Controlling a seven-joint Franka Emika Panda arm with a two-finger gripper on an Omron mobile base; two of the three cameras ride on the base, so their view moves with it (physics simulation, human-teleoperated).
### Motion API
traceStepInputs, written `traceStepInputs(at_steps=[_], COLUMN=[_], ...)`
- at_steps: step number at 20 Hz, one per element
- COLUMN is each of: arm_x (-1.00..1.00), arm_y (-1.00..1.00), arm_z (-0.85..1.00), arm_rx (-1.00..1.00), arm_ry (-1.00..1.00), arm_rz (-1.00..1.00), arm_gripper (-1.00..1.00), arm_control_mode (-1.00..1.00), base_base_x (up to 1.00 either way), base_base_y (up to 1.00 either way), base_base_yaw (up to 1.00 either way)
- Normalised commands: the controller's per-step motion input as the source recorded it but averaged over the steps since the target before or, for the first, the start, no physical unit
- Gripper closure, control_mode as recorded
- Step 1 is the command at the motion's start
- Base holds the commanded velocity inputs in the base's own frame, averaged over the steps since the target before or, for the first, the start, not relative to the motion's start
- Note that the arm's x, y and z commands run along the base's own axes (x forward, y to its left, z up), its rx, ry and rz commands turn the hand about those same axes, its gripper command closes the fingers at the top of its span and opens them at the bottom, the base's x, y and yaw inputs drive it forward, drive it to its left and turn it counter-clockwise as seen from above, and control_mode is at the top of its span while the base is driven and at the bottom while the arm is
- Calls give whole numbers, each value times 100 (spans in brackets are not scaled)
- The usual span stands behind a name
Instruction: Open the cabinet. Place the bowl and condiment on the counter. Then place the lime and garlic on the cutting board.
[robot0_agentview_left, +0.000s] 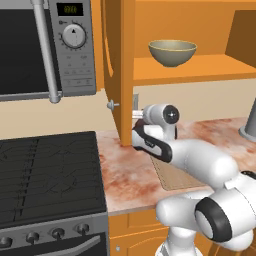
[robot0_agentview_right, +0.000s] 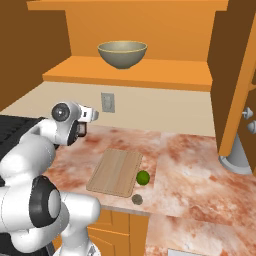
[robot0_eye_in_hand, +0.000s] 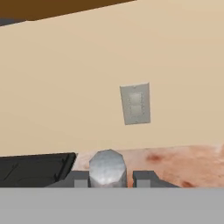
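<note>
The end effector (robot0_eye_in_hand: 108, 180) is squeezed almost closed on the silver-topped condiment (robot0_eye_in_hand: 107, 166), a small bottle that looks light, hard and slippery, best held tight near its neck.

Both base views look down from behind at the counter (robot0_agentview_left: 125, 170); the hand view faces the wall closely.

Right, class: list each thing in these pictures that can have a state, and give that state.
Orange wooden wall cabinet: doors open.
Olive-beige round bowl: upright on the cabinet shelf.
Small green lime: on the marbled counter, beside the tan wooden cutting board.
Grey-brown garlic lump: on the counter, off the board.
Fingers: closed on a grey faceted cap.
</note>
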Motion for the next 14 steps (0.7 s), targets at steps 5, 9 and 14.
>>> traceStepInputs(at_steps=[5, 9, 14], arm_x=[12, 7, 7], arm_y=[11, 14, 15], arm_z=[-10, -13, -15], arm_rx=[0, 0, 0], arm_ry=[0, 0, 0], arm_rz=[0, 0, 0], arm_gripper=[100, 100, 100], arm_control_mode=[-100, -100, -100], base_base_x=[0, 0, 0], base_base_y=[0, 0, 0], base_base_yaw=[0, 0, 0])
